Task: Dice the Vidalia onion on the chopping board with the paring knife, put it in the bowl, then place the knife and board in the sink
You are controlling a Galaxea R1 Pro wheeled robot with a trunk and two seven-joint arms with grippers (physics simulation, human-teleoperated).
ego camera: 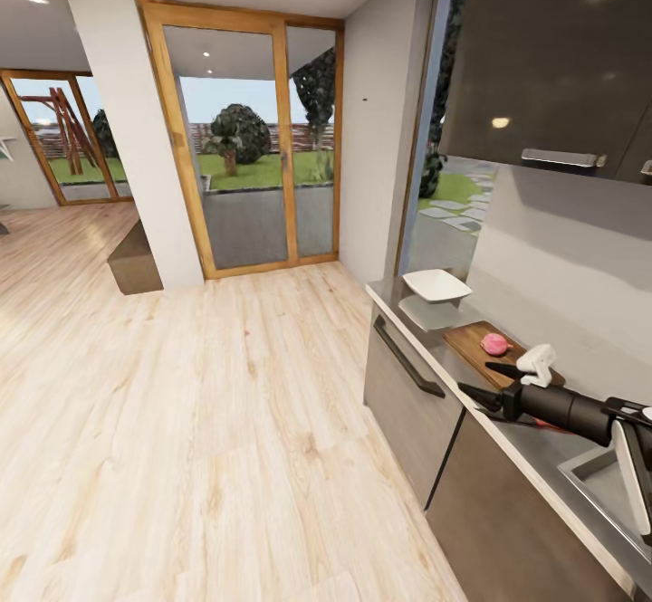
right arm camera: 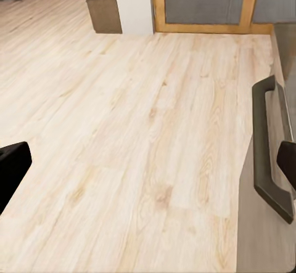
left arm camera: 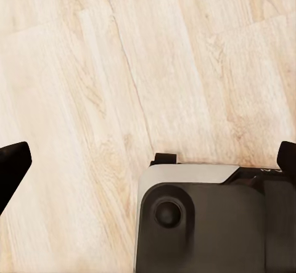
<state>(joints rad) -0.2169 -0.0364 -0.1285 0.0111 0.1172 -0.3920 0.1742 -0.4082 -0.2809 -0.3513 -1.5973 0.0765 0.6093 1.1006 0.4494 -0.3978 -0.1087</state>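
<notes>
right arm: black cylinder, white bracket | hand: black pointed fingers | base: dark grey, white trim

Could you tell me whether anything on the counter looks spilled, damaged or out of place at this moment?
Nothing stands out: the onion sits whole on the chopping board, the white bowl stands upright beyond it on the countertop, and nothing looks spilled.
</notes>
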